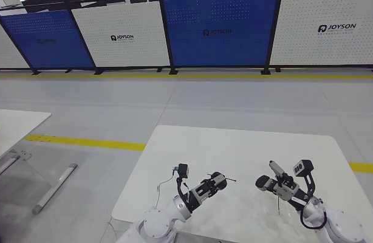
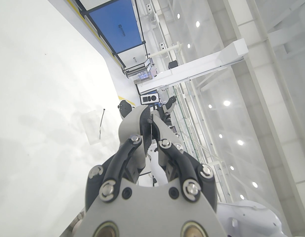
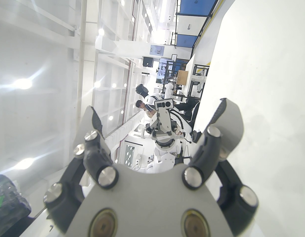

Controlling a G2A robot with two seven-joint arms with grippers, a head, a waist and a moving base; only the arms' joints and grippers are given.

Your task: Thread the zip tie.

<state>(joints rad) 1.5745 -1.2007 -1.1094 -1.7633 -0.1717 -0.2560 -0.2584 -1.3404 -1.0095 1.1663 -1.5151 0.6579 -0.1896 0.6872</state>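
Listing the contents of the white rectangular counter (image 1: 235, 146), with the reason judged for each placement.

Item 1: thin black plastic zip tie (image 2: 151, 129). It is held above the counter, pinched between the ribbed pads of the left tool (image 2: 149, 122), whose fingers are clamped together on it. In the top view a short free end (image 1: 231, 180) is seen projecting past the fingertips toward the other arm. This is judged deliberate: the strap is gripped part-way along so that an end is offered for threading. Whether the projecting end is the head or the tail cannot be told.

Item 2: right tool (image 3: 158, 115). It is set facing the left tool and a little apart from it, with its fingers spread wide and nothing between them. The facing arrangement is judged to prepare a two-armed step in which the free end is taken by the open fingers while the strap is steadied by the left tool.

Item 3: second thin black zip tie (image 2: 102, 120). It is laid flat on the counter near the right arm, touched by neither tool, and is presumed a spare.

Status: no loop is formed in the held strap, so threading is judged not yet begun.
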